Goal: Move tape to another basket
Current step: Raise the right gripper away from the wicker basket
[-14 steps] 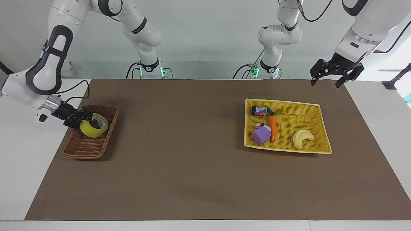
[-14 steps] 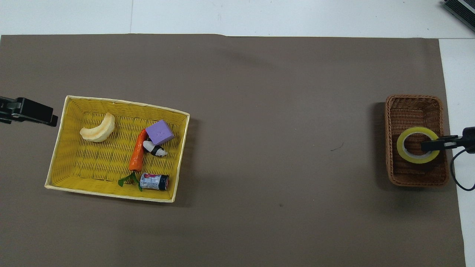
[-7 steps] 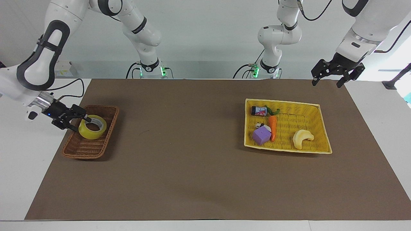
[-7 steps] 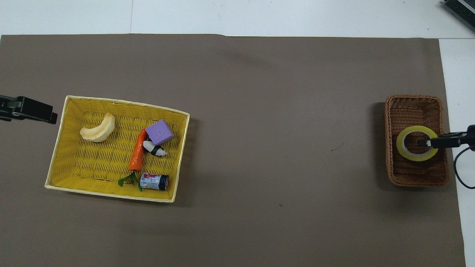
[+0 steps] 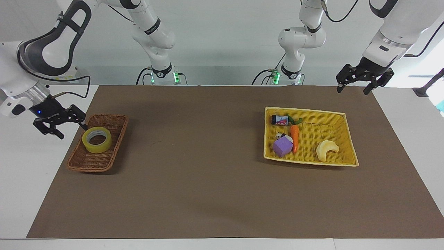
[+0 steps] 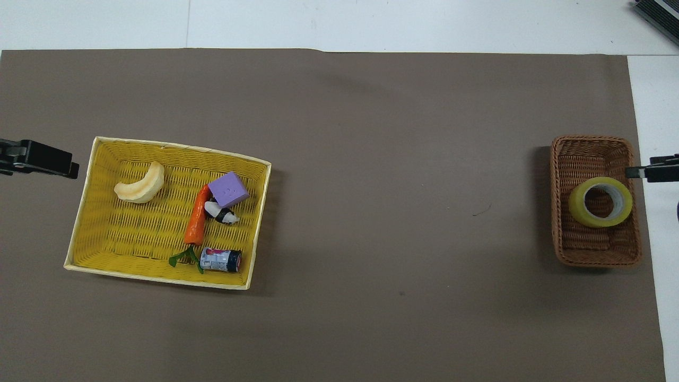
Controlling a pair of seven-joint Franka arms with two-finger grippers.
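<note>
The yellow tape (image 5: 97, 139) (image 6: 600, 202) lies slightly tilted in the brown wicker basket (image 5: 91, 163) (image 6: 593, 154), at the right arm's end of the table. Nothing holds the tape. My right gripper (image 5: 71, 129) hangs open and empty just off the basket's rim, over the table's edge at that end. One of its fingers (image 6: 650, 173) shows in the overhead view. My left gripper (image 5: 352, 91) waits open and empty in the air over the left arm's end of the mat, by the yellow tray's outer end.
A large yellow woven tray (image 5: 312, 113) (image 6: 175, 149) sits toward the left arm's end. It holds a carrot (image 5: 294, 137), a purple block (image 5: 282, 146), a small can (image 5: 279, 120) and a pale banana-shaped toy (image 5: 326, 150). Brown mat lies between the two baskets.
My right gripper opened, let go of the tape and drew back off the basket, rising. The tape settled in the wicker basket. The left arm barely moved.
</note>
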